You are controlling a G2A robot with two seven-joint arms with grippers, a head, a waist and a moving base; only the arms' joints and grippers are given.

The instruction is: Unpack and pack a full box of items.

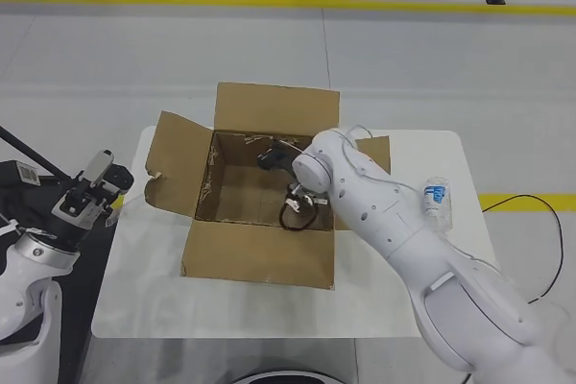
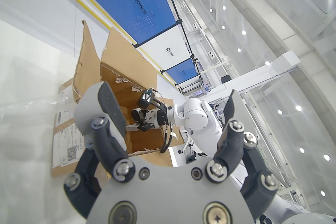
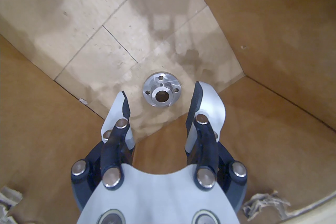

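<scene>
Hovering inside the open brown cardboard box [image 1: 259, 254] on the white table [image 1: 413, 288], the right gripper [image 3: 160, 89] has its jaws spread wide and empty above a round silver metal flange [image 3: 160, 93] lying on the box floor. The left gripper [image 2: 168, 89] is just past the table's left edge, its jaws wide apart and holding nothing.

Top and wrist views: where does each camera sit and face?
Top view: above the arms, looking down at the table and open box; both arms show.
Left wrist view: at the table's edge, facing up past the box to the ceiling; left gripper, open.
Right wrist view: inside the box, facing down at a flange on its floor; right gripper, open.
Shared by top and left wrist views: right arm in the box.
</scene>
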